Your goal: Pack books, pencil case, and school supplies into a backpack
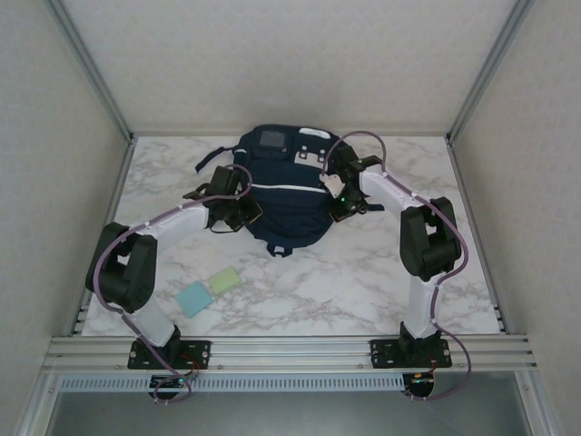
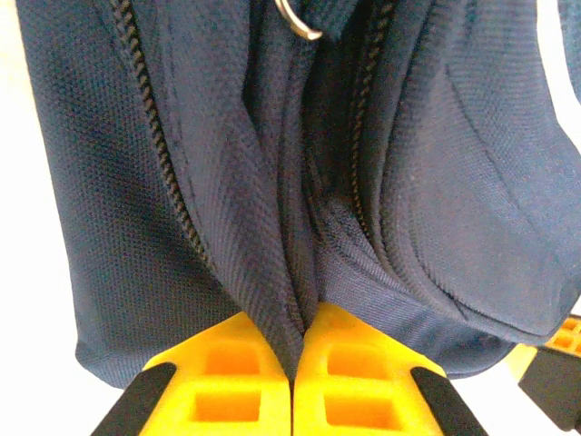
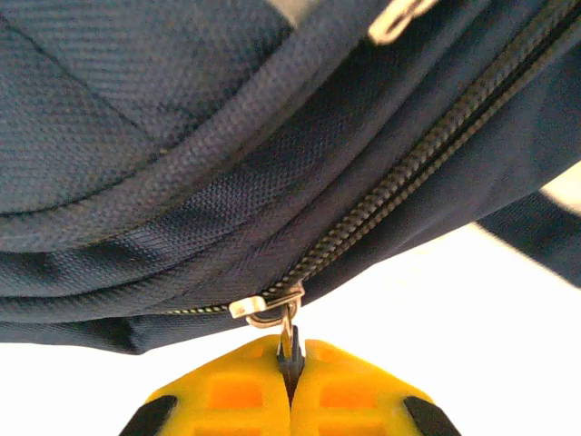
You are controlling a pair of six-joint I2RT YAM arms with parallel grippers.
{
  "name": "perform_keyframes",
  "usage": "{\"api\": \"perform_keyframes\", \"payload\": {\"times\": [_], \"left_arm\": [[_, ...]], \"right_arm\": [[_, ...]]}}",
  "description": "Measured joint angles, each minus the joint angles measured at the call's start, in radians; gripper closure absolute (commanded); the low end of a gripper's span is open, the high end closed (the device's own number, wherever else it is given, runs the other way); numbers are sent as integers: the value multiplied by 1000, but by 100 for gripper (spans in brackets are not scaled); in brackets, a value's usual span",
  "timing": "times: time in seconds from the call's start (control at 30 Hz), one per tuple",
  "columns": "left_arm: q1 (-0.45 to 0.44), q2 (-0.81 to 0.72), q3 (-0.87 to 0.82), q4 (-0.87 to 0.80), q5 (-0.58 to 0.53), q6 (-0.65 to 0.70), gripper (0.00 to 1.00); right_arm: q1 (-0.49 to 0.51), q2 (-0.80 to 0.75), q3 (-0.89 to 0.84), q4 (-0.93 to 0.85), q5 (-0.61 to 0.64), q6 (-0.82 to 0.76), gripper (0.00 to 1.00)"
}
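The navy-blue backpack (image 1: pixel 277 195) lies flat at the upper centre of the top view, on a white marble-patterned table (image 1: pixel 363 282). Its fabric is a coarse woven nylon with a thin white stripe across the front, a grey square patch and a white label near the top edge. The left gripper (image 1: pixel 238 211) sits at the bag's left edge. In the left wrist view, its yellow ribbed fingers (image 2: pixel 227 381) are pressed together at the bottom of the frame with a fold of the navy fabric pinched between them. A black zipper (image 2: pixel 159 145) runs diagonally down the upper left of that frame, and a small metal ring (image 2: pixel 298 20) shows at the top edge. The right gripper (image 1: pixel 343 204) sits at the bag's right edge. In the right wrist view, its yellow fingers are closed on the dark zipper pull (image 3: pixel 287 331), which hangs from a silver slider on the zipper track (image 3: pixel 427 154); the track runs toward the upper right. A pale blue pad (image 1: pixel 193 298) and a pale green pad (image 1: pixel 224 280), both small, flat and square, lie just beside each other on the table at the lower left, well apart from the bag.
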Motion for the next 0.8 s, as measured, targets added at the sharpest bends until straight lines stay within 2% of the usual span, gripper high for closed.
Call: {"api": "perform_keyframes", "payload": {"times": [0.13,0.47,0.67,0.8], "left_arm": [[27,-15,1,-28,6,53,100],[99,-20,9,-107,25,177,100],[101,-29,9,-115,47,209,100],[107,-36,9,-114,61,220,100]], "right_arm": [[0,36,63,-3,28,-159,100],[-21,312,406,-8,152,-405,100],[-23,425,627,-92,193,-401,100],[-23,446,674,-107,205,-348,100]]}}
